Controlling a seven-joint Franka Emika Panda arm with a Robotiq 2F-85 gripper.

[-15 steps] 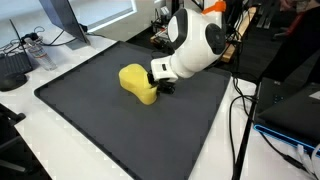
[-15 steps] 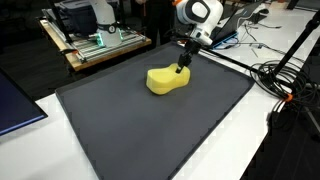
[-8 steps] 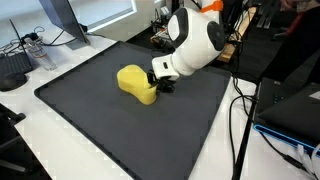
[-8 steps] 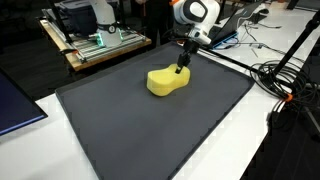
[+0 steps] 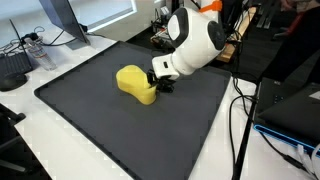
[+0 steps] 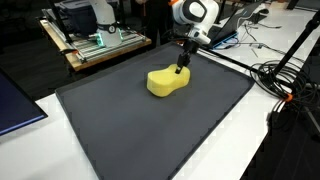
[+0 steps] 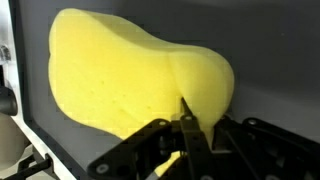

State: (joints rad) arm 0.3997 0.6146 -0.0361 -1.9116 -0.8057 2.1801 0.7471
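Wrist view: yellow foam sponge (image 7: 130, 80), peanut-shaped, fills about a third of the frame and lies flat on the black mat (image 7: 265, 40). Tool (image 7: 184, 108) has its fingers drawn together with yellow foam btwn them. The tips sit against the edge of the sponge's smaller lobe. A bit of foam is nipped btwn the tips; they're not only pressing on it.

In both exterior views the sponge (image 5: 135, 83) (image 6: 168, 80) is in the mat's far half, well clear of every mat edge. The tool (image 5: 163, 86) (image 6: 181, 69) comes in at a slant onto the lobe nearest the arm.

My read is a pinch on the foam, not just a nudge or a press. To do it well:
- Foam is soft, so tips prob sink in before anything shifts. Go slow.
- Contact is off at one lobe, so force there likely spins the sponge. Aim through its waist for straight travel.
- Stay low on the side wall but don't dig into the mat. It looks grippy, so the foam could fold or roll.
- Wrist cam is partly blocked by yellow, so check posn from the ext views.

Around the mat (image 6: 150, 135): it lies on a white surface (image 6: 45, 155). A wooden cart w/ gear (image 6: 100, 50) stands beyond the mat's far edge. A cable bundle (image 6: 285, 80) lies off its side edge near the arm.
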